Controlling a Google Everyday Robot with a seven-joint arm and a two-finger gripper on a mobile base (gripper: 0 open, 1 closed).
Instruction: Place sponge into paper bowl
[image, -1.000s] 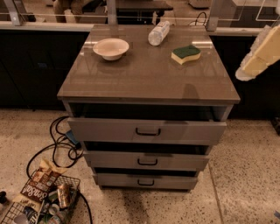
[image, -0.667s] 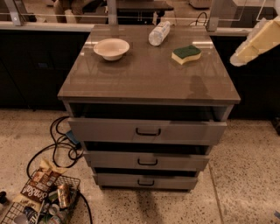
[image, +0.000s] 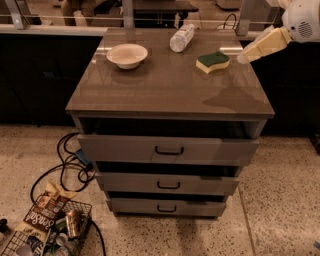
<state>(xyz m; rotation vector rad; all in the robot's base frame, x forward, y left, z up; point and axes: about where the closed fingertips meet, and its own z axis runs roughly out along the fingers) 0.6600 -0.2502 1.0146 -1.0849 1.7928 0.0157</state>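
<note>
The sponge (image: 213, 61), pale yellow with a dark green top, lies on the brown cabinet top (image: 170, 90) at the back right. The paper bowl (image: 127, 54), cream and round, stands upright at the back left, empty. My gripper (image: 243, 57) comes in from the upper right on a white arm; its cream tip hovers just right of the sponge, well above the surface and apart from it.
A clear plastic bottle (image: 181, 37) lies at the back centre between bowl and sponge. The cabinet has three drawers (image: 168, 150), slightly pulled out. Cables (image: 70, 165) and a wire basket of snacks and cans (image: 45, 232) sit on the floor at lower left.
My gripper has moved left and down from the right edge of view toward the sponge. The sponge, bowl and bottle have not moved.
</note>
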